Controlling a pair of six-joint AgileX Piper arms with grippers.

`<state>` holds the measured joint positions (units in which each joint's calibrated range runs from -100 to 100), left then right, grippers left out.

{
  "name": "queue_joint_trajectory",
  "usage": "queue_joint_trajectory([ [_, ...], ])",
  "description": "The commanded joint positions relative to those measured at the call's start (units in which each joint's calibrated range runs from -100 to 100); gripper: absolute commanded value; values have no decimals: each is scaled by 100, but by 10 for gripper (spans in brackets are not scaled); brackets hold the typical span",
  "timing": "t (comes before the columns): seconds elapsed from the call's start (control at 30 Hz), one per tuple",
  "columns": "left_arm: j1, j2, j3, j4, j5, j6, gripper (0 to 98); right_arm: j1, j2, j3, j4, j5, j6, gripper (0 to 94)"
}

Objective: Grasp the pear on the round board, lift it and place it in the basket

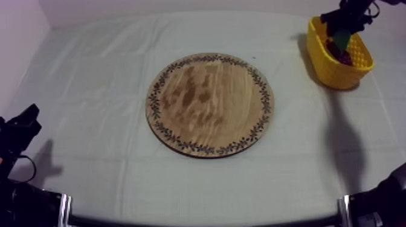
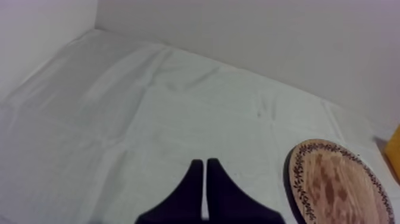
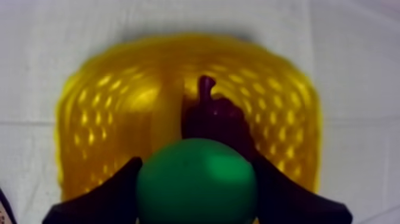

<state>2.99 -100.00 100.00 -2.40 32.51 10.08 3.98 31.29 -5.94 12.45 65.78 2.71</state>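
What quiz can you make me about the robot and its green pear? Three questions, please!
1. True or false: fruit lies on the wooden board.
2. The right gripper is letting go of: A) a banana, B) the pear, C) nothing.
3. Fill the gap: the pear is being released into the yellow ____, which has a dark fruit inside.

Key: 1. False, the board is bare. 2. B. 3. basket.
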Motion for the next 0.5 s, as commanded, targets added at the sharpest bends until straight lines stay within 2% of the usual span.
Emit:
queue_joint_trajectory([
  [0.0,1,0,0,-2,-1,1,1,-5,174,-8,9,-44,8,515],
  [0.13,1,0,0,-2,-1,1,1,-13,263,-53,-36,-160,25,621],
  [0.23,1,0,0,-2,-1,1,1,-14,175,-77,-88,-228,55,660],
  [0.47,1,0,0,-2,-1,1,1,20,-526,194,-244,-535,158,622],
])
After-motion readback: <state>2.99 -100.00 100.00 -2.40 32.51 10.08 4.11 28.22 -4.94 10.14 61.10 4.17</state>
